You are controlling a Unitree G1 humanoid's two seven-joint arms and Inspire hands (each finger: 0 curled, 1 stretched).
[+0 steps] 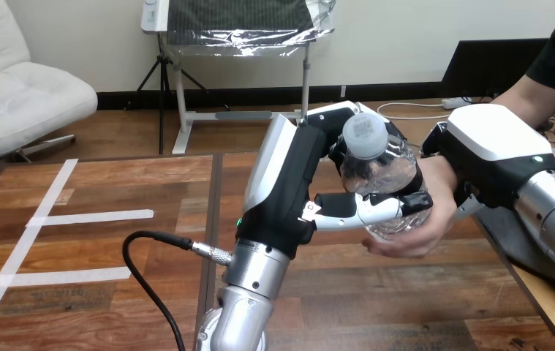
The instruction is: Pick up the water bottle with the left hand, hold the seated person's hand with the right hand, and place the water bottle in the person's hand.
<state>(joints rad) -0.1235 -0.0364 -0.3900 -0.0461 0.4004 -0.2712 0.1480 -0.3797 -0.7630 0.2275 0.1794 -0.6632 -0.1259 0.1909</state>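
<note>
Left hand [296,183] grips the water bottle [378,167] over the person's hand [426,230].

The left hand is shut round the clear water bottle, its fingers wrapping the far side and its thumb [362,208] crossing the near side, with the pale cap [365,135] tilted toward the camera. The bottle is held above the wooden tabletop [113,256], its base touching the upturned, cupped palm of the person's hand. The right hand [490,146] lies over the person's wrist at the view's right, white back uppermost; whether it clasps the wrist cannot be told.
</note>
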